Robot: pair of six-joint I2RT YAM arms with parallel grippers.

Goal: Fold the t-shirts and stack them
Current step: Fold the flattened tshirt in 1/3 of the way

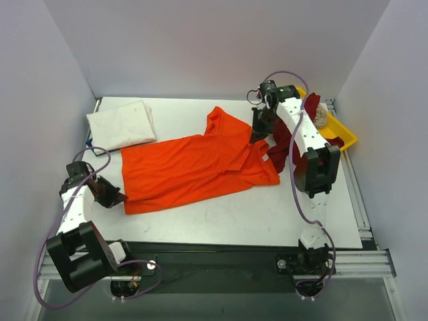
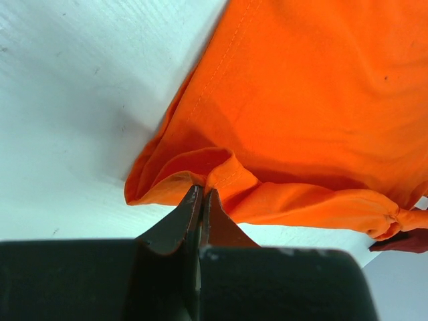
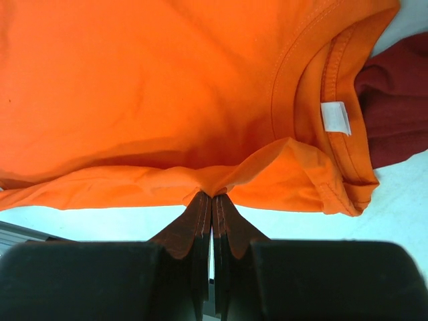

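Gripping the orange shirt [image 1: 194,167], the left jaws clench its hem corner, the right jaws its edge by the collar; a white shirt [image 1: 122,124] lies folded near its hem.

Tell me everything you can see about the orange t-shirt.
The orange t-shirt is bright, soft cloth with stitched hems, a collar and a white tag inside it. It lies spread, rumpled, across the middle of the table. The left tool pinches its hem corner; the right tool pinches an edge by the collar. A dark red shirt lies beside the collar end.
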